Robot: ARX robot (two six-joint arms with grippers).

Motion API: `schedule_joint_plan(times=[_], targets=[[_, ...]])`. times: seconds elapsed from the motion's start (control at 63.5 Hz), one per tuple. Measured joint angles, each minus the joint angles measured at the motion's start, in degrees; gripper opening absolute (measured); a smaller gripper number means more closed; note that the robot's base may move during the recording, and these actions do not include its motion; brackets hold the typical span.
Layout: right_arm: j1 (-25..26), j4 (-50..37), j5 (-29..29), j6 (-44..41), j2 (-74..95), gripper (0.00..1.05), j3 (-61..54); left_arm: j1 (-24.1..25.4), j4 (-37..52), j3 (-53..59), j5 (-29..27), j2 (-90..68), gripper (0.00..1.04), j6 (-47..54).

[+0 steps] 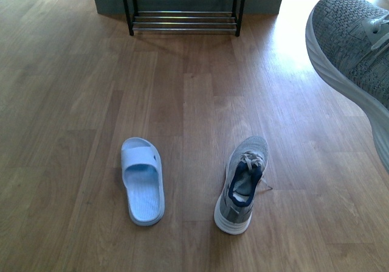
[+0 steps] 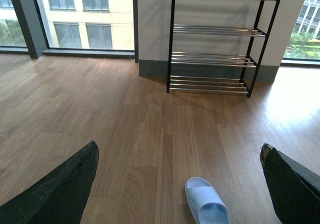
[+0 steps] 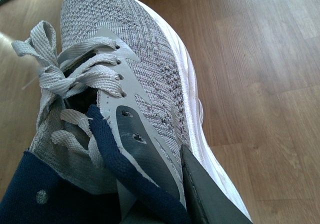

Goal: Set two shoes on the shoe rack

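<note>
**Placement.** The rack [image 2: 212, 31] stands against the far wall, well apart from all the footwear, and we see no shoe on its bars. Two items lie on the floor [image 1: 73, 101] near the robot: a slide [image 1: 143, 181] on the left and a floor sneaker [image 1: 242, 187] just to its right. They lie apart, both with toes toward the rack. The held sneaker [image 1: 349, 41] hangs at the right edge of the front view, clear of the floor and tilted, its white sole turned down and to the left. We judge it is held high so that it can be carried across to the rack without dragging. No shoe is placed yet.

**Right gripper** [image 3: 170, 199]. It is closed on the held sneaker at the collar. One dark finger [image 3: 210, 196] presses the outer side wall just above the sole. The opposing finger is hidden, and we judge it to be inside the opening, against the navy lining. The gap is narrow, about the thickness of the shoe wall. The laces are tied in a bow, away from the gripping finger.

**Left gripper** [image 2: 178, 151]. Its jaws are spread wide, one finger at each lower corner of its wrist view. Nothing sits between them and nothing is touched. It hangs above the floor with the slide just beneath and the rack straight ahead. We judge it idle at this moment.
</note>
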State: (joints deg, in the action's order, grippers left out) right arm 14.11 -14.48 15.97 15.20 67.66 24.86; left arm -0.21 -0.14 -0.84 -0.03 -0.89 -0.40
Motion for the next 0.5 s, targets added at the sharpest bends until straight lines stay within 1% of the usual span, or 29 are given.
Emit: schedule_joint_plan(times=[0.504], targets=[[0.0,0.0,0.0,0.0,0.1,0.01,0.0,0.0,0.0,0.0,0.0,0.0,0.95,0.0]])
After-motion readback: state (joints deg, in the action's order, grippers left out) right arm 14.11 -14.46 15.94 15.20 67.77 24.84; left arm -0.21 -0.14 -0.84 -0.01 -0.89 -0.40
